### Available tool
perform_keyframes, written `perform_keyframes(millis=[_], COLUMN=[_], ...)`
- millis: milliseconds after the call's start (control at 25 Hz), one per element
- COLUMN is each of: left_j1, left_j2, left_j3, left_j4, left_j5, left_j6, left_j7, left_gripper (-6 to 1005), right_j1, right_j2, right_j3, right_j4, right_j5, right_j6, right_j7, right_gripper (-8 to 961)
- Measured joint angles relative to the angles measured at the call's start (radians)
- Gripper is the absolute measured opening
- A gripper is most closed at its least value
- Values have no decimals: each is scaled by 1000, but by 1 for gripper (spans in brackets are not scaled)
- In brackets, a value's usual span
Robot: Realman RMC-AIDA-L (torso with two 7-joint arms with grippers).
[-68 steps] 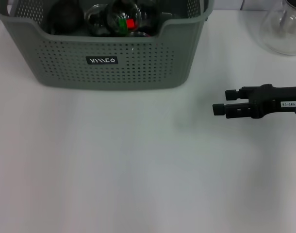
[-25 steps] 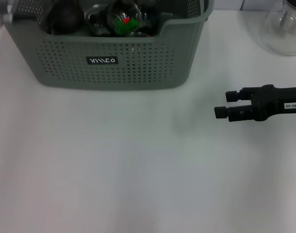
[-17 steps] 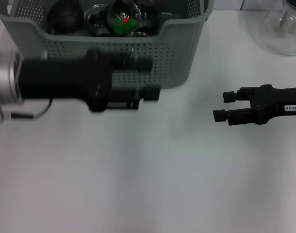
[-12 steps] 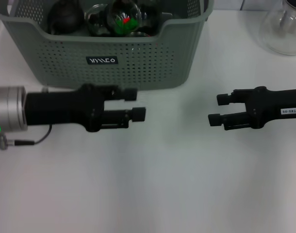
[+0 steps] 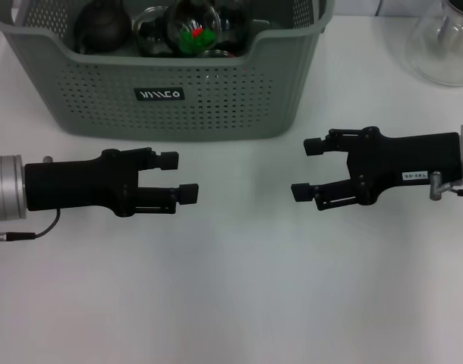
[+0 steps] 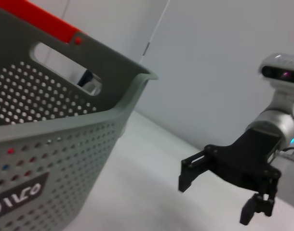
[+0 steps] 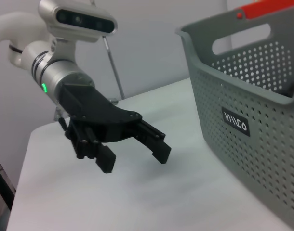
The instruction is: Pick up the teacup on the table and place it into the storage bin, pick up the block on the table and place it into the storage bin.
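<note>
white table (image 5: 239,288) | clear glass vessel (image 5: 444,45), far right corner

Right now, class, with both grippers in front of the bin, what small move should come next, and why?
Probably none beyond parking: the left gripper and right gripper hang open and empty over the table, and the storage bin already holds items.

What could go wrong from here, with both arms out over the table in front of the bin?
1. The left gripper and right gripper point at each other, both open and empty; if either reaches further inward, they could collide.
2. Both hang close to the front wall of the storage bin; a careless swing toward it could shove it.
3. A clear glass vessel stands behind the right arm, so a backward sweep might knock it.
</note>
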Motion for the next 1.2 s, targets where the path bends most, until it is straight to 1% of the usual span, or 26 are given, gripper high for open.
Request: perform_keyframes(millis=[80, 160, 320, 560, 960, 1200], left_j1=[0, -1, -15, -41, -53, -56], left_j2=[-4, -8, -11, -17, -26, -38], left_j3=[-5, -2, 4, 6, 6, 6], left_j4=[-3, -12, -56, -113, -116, -116], left_j5=[5, 5, 6, 8, 29, 33], left_j6=[-13, -32, -80, -124, -167, -171], left_j7=[37, 64, 99, 159, 171, 189], left_gripper=[859, 871, 869, 865, 859, 859], right_j1=[0, -1, -6, -13, -4, -1], right_j2=[1, 1, 2, 1, 3, 3], right_j3=[0, 1, 0, -3, -9, -7], right_j4=[6, 12, 27, 51, 88, 88], right_j5=[0, 1, 1, 0, -2, 5], right_j6=[4, 4, 7, 46, 94, 96], right_j7=[-28, -53, -81, -115, -112, -116], right_gripper=[869, 929, 925, 920, 919, 919])
